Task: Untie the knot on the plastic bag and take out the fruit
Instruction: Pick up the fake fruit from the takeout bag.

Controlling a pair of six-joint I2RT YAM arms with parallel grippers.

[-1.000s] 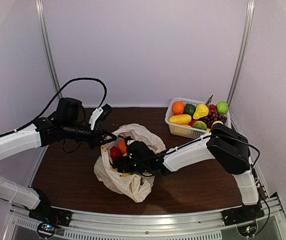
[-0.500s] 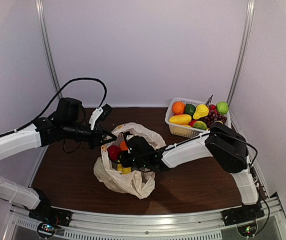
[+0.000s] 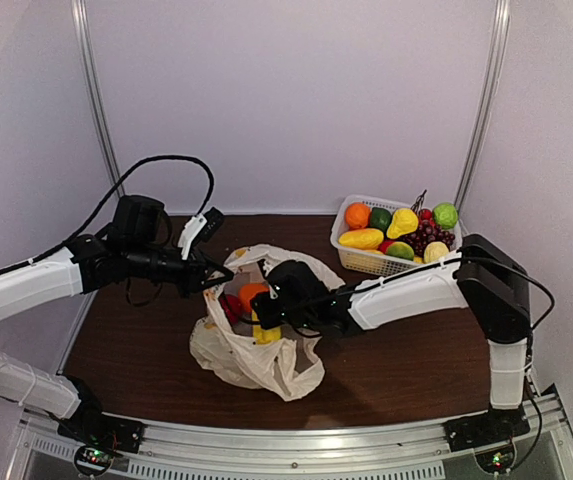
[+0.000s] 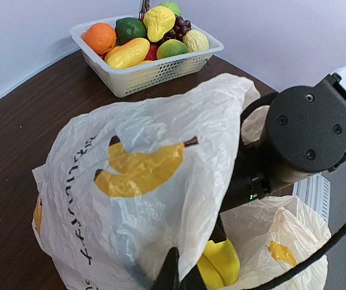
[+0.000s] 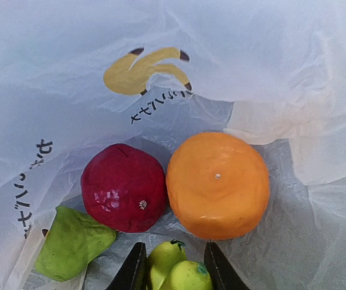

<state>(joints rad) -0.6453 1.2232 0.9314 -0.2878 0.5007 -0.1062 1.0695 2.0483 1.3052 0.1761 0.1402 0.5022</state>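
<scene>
- The plastic bag (image 3: 256,360) lies in the middle of the table (image 3: 396,370), a little toward its left edge. Its mouth gapes open and no tied knot shows.
- The left hand (image 4: 177,277) is clenched on a fold of the bag's rim, holding the mouth up.
- The right hand (image 5: 176,266) is down inside the bag. Its two fingers sit against either side of the yellow-green banana bunch (image 4: 221,260), so it appears to be grasping it.
- An orange (image 5: 217,184), a red fruit (image 5: 123,187) and a light green piece (image 5: 70,241) sit in the bag just beyond the bunch.
- The white basket (image 4: 154,75), already full of fruit, stands at the far right corner of the table.
- Risk: the grip looks to be on the bunch's narrow ends only, so it could twist or slip out on the lift.
- Risk: thin film drapes close round the right wrist. It could cling or snag and drag the whole bag up with the fruit.
- Risk: if the left pinch slides off the slick plastic, the mouth would collapse over the right hand.
- Risk: the round fruits may roll and shift as the bunch leaves.
- Print: a yellow banana drawing (image 4: 139,166) with dark characters (image 4: 79,199) beside it, turned sideways and not legible to me. No brand name can be read.
</scene>
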